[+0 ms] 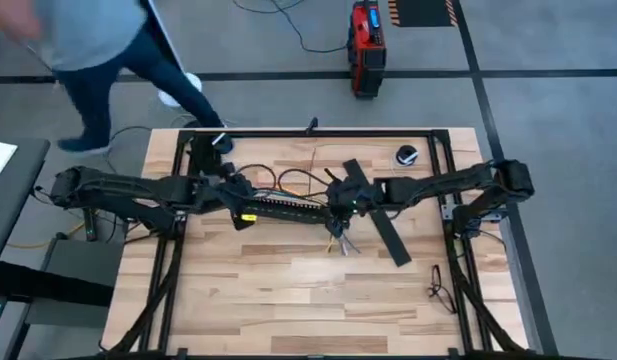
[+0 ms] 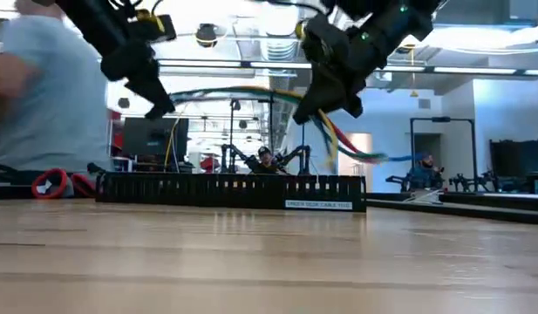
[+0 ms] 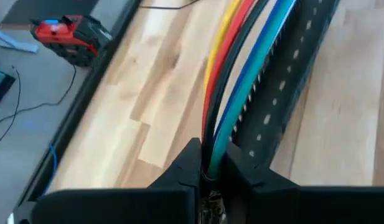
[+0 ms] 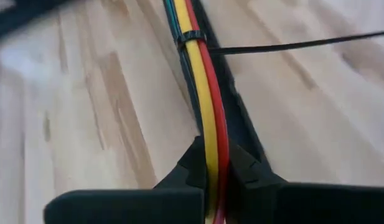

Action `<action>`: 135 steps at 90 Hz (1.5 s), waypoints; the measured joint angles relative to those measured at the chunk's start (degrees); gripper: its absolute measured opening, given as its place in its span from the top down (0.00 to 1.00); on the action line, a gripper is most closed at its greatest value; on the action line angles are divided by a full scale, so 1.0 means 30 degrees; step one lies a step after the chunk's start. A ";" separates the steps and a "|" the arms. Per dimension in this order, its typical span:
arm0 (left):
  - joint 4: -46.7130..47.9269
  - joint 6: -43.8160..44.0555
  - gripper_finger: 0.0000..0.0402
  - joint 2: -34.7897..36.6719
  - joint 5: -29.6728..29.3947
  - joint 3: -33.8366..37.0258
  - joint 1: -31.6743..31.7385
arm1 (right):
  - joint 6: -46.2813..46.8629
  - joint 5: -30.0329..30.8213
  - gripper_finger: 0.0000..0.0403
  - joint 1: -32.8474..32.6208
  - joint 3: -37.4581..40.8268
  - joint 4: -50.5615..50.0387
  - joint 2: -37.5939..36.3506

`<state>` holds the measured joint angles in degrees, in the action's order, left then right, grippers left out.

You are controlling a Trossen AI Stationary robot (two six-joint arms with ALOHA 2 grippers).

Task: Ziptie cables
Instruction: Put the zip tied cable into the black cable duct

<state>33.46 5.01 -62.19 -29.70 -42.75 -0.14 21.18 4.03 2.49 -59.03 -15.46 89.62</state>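
Wooden table (image 1: 288, 290), black-framed. Left gripper (image 3: 207, 171): raised above the table's left-centre, jaws clamped on one end of the cables (image 3: 241, 68), a bundle of yellow, red, black, white and blue wires. Bundle spans between both grippers, held in the air above the black slotted channel (image 2: 234, 190) lying on the table. Black zip tie (image 4: 190, 38) wraps the bundle. Right gripper (image 4: 216, 168): raised right of centre, jaws closed on the bundle's other end. Flat black strip (image 1: 380, 222): on the table beneath the right arm.
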 joint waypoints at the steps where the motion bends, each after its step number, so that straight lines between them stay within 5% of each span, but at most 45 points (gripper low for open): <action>1: -0.0029 0.0001 0.94 -0.0148 -0.0012 -0.0007 0.0000 | -0.0125 -0.0040 0.99 0.0056 -0.0073 -0.0191 0.0068; 28: -0.0859 -0.0086 0.94 -0.2851 -0.0187 -0.0027 0.0007 | -0.4911 -0.0577 0.99 0.0615 -0.1952 -0.4877 0.0659; 54: 0.0489 0.0419 0.95 -0.2940 -0.0626 -0.0032 0.0007 | -0.7924 -0.0596 0.99 0.0615 -0.2490 -0.5489 0.1114; 95: 0.0865 0.4070 0.95 -0.2864 0.1805 0.1059 0.0087 | -0.9407 -0.1860 0.99 0.0608 -0.2492 -0.5256 0.3041; 135: 0.0257 0.4030 0.95 -0.3031 0.1416 0.1474 0.1590 | -0.9738 -0.2410 0.99 0.1096 -0.2468 -0.5042 0.3041</action>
<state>34.24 17.10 -71.29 -25.45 -38.33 4.63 -8.03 -3.20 5.78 -66.43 -30.59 98.74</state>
